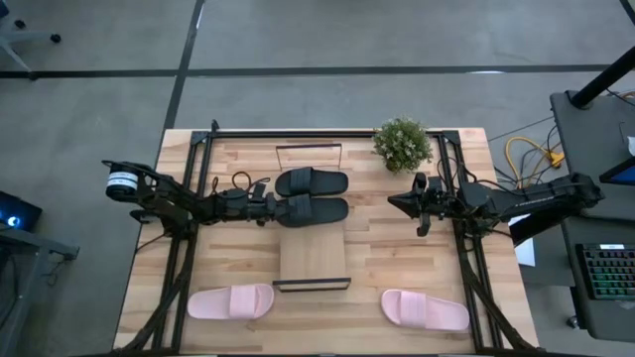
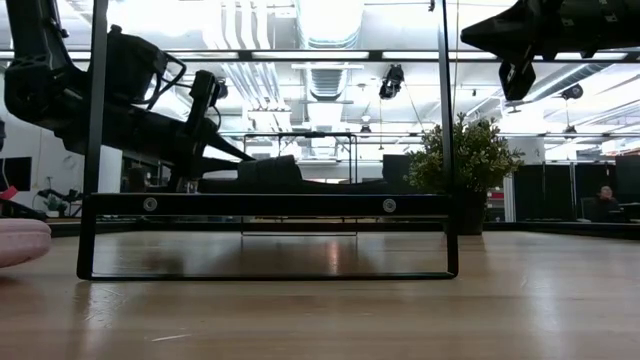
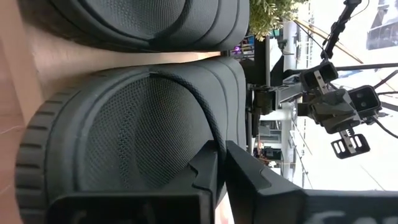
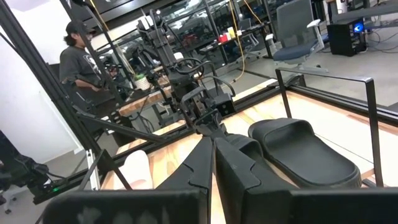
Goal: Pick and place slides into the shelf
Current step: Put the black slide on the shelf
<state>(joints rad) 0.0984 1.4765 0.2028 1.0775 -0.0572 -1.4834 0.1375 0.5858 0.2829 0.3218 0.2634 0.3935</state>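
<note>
Two black slides lie side by side on the far half of the shelf (image 1: 313,260), a light-wood board with black frame ends (image 2: 270,204). The farther slide (image 1: 313,181) is untouched and lies flat on its sole. My left gripper (image 1: 281,209) is shut at the left end of the nearer black slide (image 1: 319,210). My right gripper (image 1: 395,201) hangs shut in the air right of the shelf, touching nothing. Two pale pink slides lie flat on the table near its near edge, one left (image 1: 231,300) and one right (image 1: 425,309). My left gripper (image 3: 222,149) pinches the nearer black slide at its left end, where a thin raised edge (image 3: 215,134) runs in between the two fingers. The fingers come from the table's left, slanting slightly down, along the slide's length. The slide lies flat on the shelf board.
A small potted plant (image 1: 402,144) stands at the table's far edge, right of the shelf. The shelf's near half (image 1: 313,253) is bare wood. Black frame rails run along the table's left and right sides. A person (image 4: 78,59) stands beyond the table.
</note>
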